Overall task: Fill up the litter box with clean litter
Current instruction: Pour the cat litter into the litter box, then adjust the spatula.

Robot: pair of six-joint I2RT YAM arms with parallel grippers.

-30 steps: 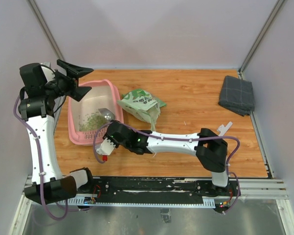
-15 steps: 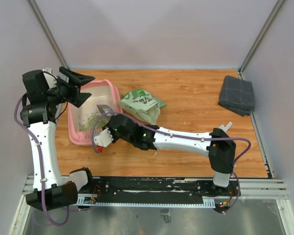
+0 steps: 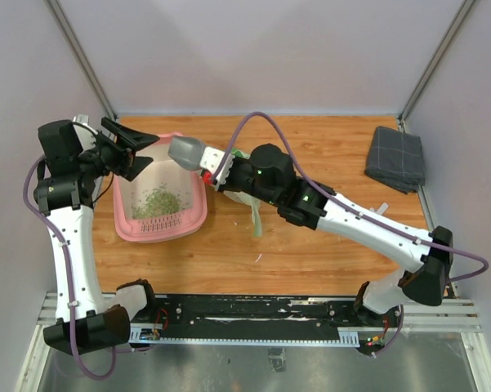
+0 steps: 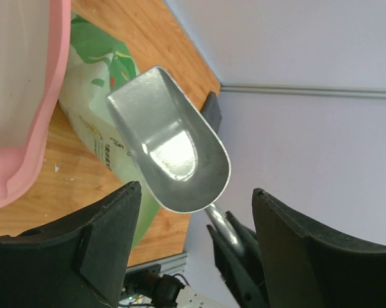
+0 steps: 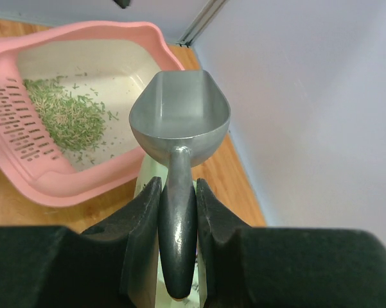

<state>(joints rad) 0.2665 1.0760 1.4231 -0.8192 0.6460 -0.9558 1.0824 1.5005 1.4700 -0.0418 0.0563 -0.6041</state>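
The pink litter box [image 3: 198, 214] sits at the left of the table with a small heap of green clean litter [image 3: 157, 202] at its near end. My right gripper [image 3: 220, 169] is shut on the handle of a grey metal scoop [image 3: 188, 151], held empty in the air over the box's far right corner. In the right wrist view the scoop [image 5: 180, 119] points past the litter box [image 5: 96, 186] and its litter [image 5: 67, 115]. My left gripper [image 3: 135, 151] hovers open over the box's far left corner. In the left wrist view the scoop [image 4: 170, 151] hangs beyond its open jaws.
The light green printed bag [image 3: 256, 219] lies right of the box, mostly hidden under my right arm; it also shows in the left wrist view, bag [image 4: 96, 96]. A folded grey cloth [image 3: 395, 158] lies at the far right edge. Walls close the table on three sides.
My right arm lifted the scoop out of the litter box and swung it up and toward the far side, over the box's far right corner. My left gripper's jaws narrowed a little and stayed over the box.
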